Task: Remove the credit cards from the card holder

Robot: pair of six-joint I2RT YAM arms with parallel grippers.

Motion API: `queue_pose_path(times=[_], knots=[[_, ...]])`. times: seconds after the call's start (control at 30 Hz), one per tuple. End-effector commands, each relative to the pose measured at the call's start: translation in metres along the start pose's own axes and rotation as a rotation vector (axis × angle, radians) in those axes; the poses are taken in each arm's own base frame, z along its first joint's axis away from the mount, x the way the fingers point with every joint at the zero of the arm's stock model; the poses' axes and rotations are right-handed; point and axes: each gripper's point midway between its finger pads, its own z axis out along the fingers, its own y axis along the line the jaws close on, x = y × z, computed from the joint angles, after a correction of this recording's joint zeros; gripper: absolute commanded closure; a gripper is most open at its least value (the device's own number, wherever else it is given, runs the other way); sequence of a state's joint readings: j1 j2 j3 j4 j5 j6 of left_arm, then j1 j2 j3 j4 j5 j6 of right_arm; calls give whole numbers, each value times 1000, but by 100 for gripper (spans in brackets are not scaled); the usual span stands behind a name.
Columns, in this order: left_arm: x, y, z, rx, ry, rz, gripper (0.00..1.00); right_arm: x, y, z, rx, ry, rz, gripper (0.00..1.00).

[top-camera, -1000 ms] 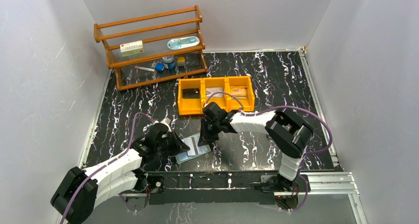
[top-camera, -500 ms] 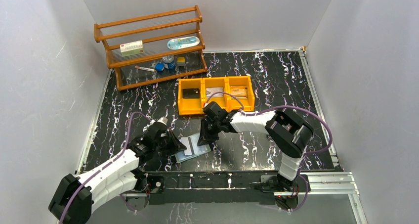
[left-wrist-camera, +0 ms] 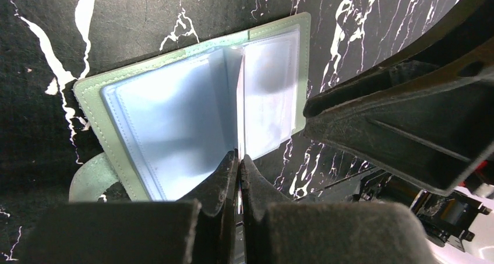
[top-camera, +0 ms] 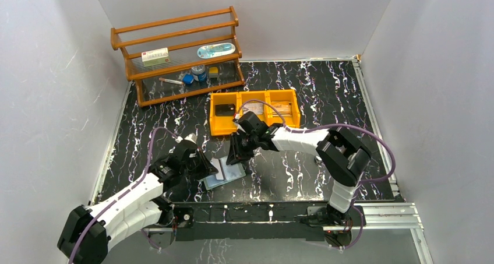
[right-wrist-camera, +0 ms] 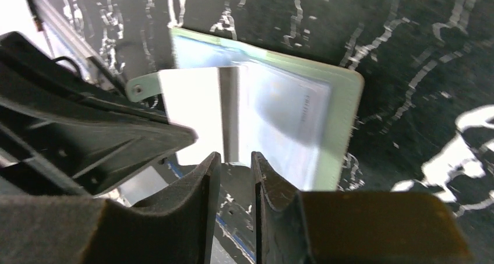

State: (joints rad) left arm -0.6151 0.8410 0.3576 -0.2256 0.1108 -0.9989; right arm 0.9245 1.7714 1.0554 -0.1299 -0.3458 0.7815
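Robot lab cell, white walls [top-camera: 52, 101], aluminium rail frame [top-camera: 384, 213], marbled tabletop [top-camera: 326, 89]

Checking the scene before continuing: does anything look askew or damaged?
Nothing spilled or damaged. The holder lies open, askew to the table edge, one white card standing up, pinched by the left end effector.

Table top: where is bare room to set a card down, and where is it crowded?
Bare: right of the orange bin, toward the wall; also between wooden rack and left gripper. Crowded: around the card holder, flanked by right gripper.
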Motion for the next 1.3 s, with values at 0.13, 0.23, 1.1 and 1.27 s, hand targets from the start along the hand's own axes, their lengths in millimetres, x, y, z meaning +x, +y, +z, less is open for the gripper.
queue_pose_path(times=[0.13, 0.23, 1.1, 1.27], knots=[[-8, 0, -5, -43, -7, 46, 100, 9, -7, 26, -4, 88, 6, 66], [-11, 4, -10, -80, -14, 57, 100, 11, -51, 26, 211, 63, 43, 67], [-68, -82, -65, 146, -214, 241, 100, -79, 1, -100, -167, -402, 30, 25], [-66, -104, -66, 246, -203, 236, 100, -80, 15, -118, -285, -453, -13, 23]])
